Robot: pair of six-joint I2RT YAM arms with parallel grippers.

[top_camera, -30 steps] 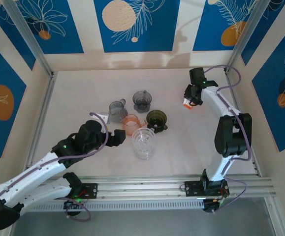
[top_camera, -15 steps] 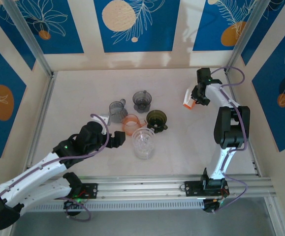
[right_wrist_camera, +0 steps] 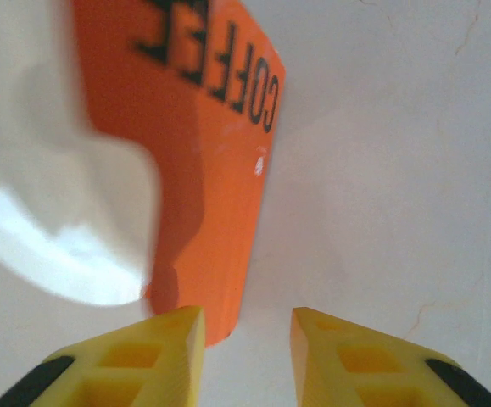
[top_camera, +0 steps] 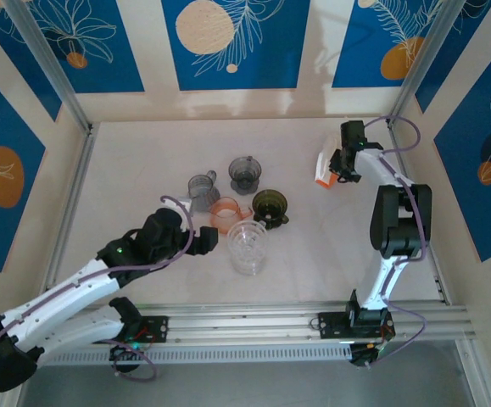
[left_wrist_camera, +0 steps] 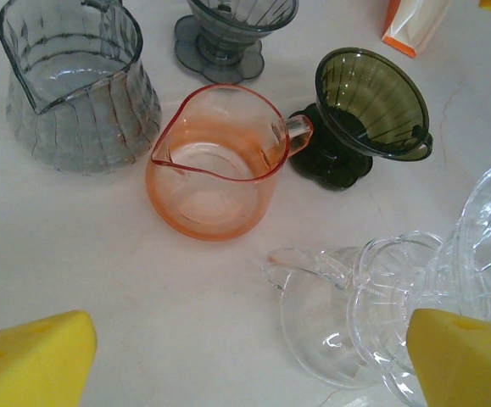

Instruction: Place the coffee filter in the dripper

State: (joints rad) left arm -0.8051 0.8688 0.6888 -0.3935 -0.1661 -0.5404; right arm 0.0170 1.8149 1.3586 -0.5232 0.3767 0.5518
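Coffee filter pack (top_camera: 322, 170): an orange sleeve printed COFFEE, with white paper filters (right_wrist_camera: 58, 170) at its open end. It lies on the table (top_camera: 135, 161) at the far right, well apart from the drippers.
Filter status: we see no filter in any dripper.
Right gripper (right_wrist_camera: 245, 335): poised at the sleeve's near edge. The jaws are partly parted with bare table between them. One finger is just beside the sleeve's corner, and nothing is clamped.
Olive-green dripper (left_wrist_camera: 372, 102): upright and empty, the closest dripper to the pack.
Grey dripper (top_camera: 245, 174): upright, beyond the orange pitcher (left_wrist_camera: 215, 170) and the grey ribbed pitcher (left_wrist_camera: 75, 85).
Clear dripper (top_camera: 247, 244): nearest the arm bases, and empty.
Left gripper (left_wrist_camera: 245, 365): jaws released wide, holding nothing, just beside the clear dripper.
Progress: we judge the task to be at its start, at the approach to the pack.
Remaining: grasp a filter, carry it across and seat it in a dripper. We cannot tell which dripper is meant.
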